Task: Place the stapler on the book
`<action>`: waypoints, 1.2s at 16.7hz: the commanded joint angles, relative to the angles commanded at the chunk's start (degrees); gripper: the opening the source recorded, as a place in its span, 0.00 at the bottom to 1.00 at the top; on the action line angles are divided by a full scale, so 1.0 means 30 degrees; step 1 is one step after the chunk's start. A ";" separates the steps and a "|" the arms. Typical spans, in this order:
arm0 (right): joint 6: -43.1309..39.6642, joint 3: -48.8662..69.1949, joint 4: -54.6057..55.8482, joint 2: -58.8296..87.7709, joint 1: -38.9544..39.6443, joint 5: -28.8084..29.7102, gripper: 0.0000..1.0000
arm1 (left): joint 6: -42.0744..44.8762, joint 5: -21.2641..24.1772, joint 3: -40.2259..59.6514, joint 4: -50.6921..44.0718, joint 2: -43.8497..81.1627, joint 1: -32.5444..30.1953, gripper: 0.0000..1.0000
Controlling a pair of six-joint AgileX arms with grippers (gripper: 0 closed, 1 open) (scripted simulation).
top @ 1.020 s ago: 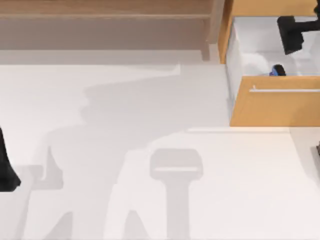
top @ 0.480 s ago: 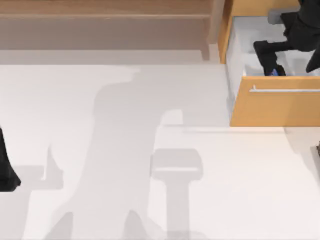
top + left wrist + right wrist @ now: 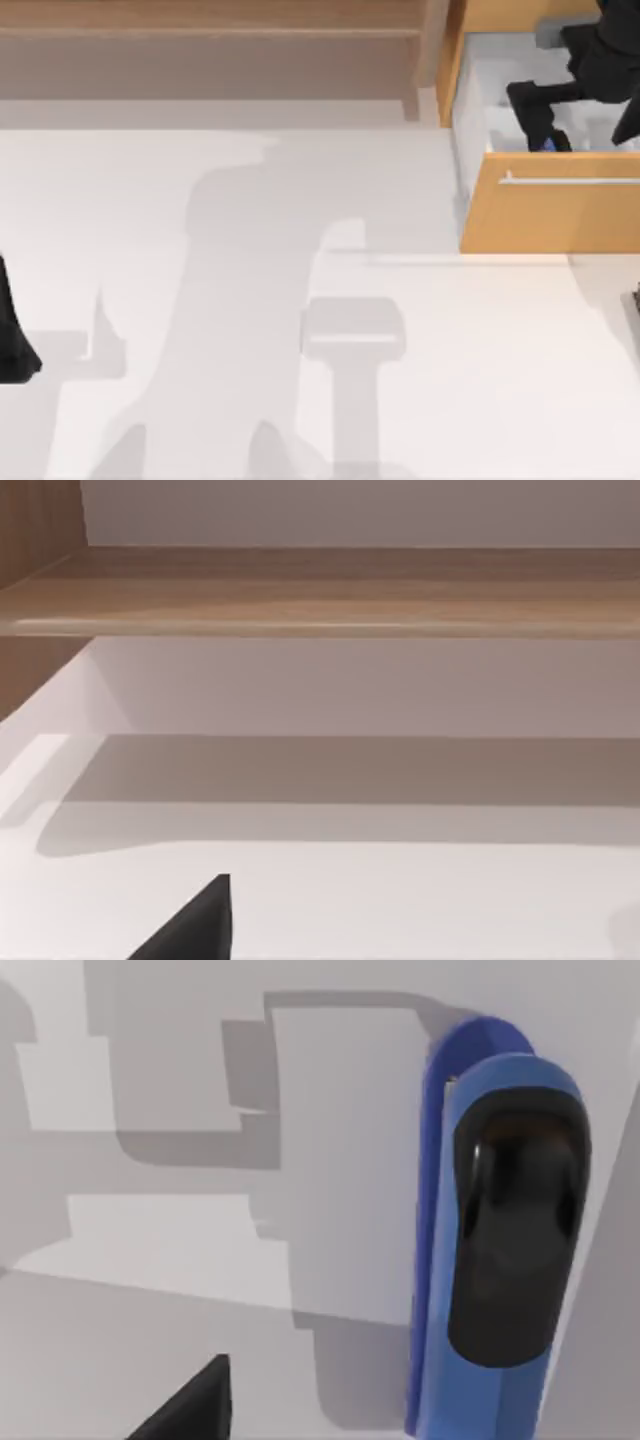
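Top view puts the right gripper (image 3: 541, 128) down inside the open wooden drawer (image 3: 550, 215) at the table's far right, right over the stapler (image 3: 547, 146), of which a sliver of blue shows just behind the drawer's front panel. The right wrist view looks down on the stapler (image 3: 500, 1240) from close above: a blue body with a glossy black top, lying on the drawer's white floor against, or just beside, one of the white inner walls. I cannot tell whether the fingers are spread or closed, nor whether they touch the stapler yet; one dark finger (image 3: 190, 1405) shows at the edge of that view, well apart from the blue body.

The step in hand looks like the grasp inside the drawer. To do it well, I judge that the fingers should straddle the stapler across its narrow width, not along its length, and settle low enough to bear on the blue sides rather than on the rounded black top, which looks slippery. The near wall leaves little room for one finger, so a slight nudge away from it may be needed first. The lift should go straight up until the stapler is above the drawer front, before any sideways travel.

No book can be made out on the table. The left gripper (image 3: 12, 345) waits parked at the table's left edge.
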 joint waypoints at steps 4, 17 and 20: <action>0.0023 -0.0118 -0.0001 -0.0112 0.0059 0.0079 1.00 | 0.0000 0.0000 0.0000 0.0000 0.0000 0.0000 1.00; -0.0009 -0.1469 0.0832 -0.0546 0.0130 -0.0109 1.00 | 0.0000 0.0000 0.0000 0.0000 0.0000 0.0000 1.00; -0.0003 -0.1997 0.2031 0.0062 0.0157 -0.0042 1.00 | 0.0000 0.0000 0.0000 0.0000 0.0000 0.0000 1.00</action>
